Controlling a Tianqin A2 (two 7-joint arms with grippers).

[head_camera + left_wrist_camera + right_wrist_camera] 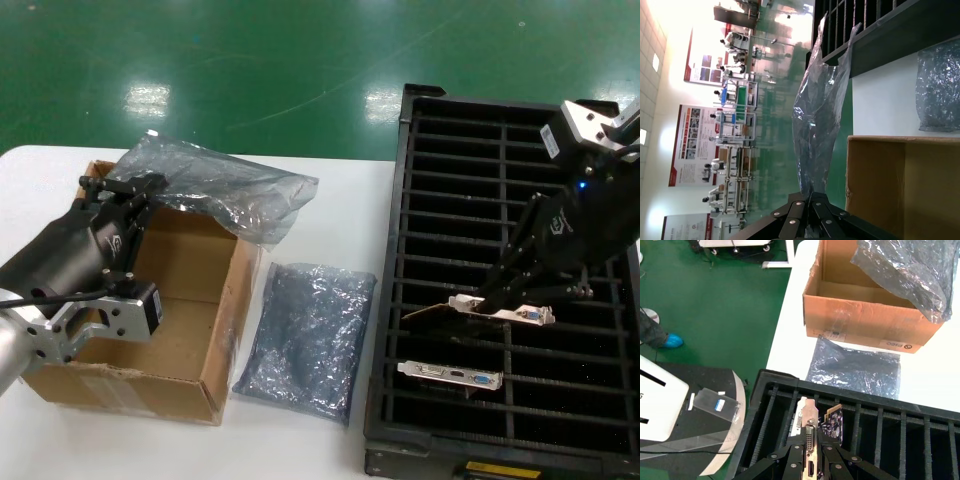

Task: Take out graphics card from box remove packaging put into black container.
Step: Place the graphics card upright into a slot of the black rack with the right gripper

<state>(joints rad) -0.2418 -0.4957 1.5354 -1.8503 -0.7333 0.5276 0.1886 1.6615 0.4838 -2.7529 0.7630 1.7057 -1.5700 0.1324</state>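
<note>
Right gripper [505, 300] is over the black container [420, 200] at the desk's right edge, fingers pinched on a graphics card [500, 310] by its silver bracket, the card tilted over the ribs near the crate's front half. The right wrist view shows the same hold: jaws closed on the bracket [810, 440], board edge beside it. A second card [450, 376] already sits in a slot one row nearer the front edge. Left gripper [125, 195] hangs over the box [190, 290] at the desk's left side, clamped on the packaging [225, 190], an empty smoky bag that drapes out over the box's far right corner. Another bag [305, 340] lies flat on the white desk [330, 210], between the box and the crate, just beside the box's right wall
</note>
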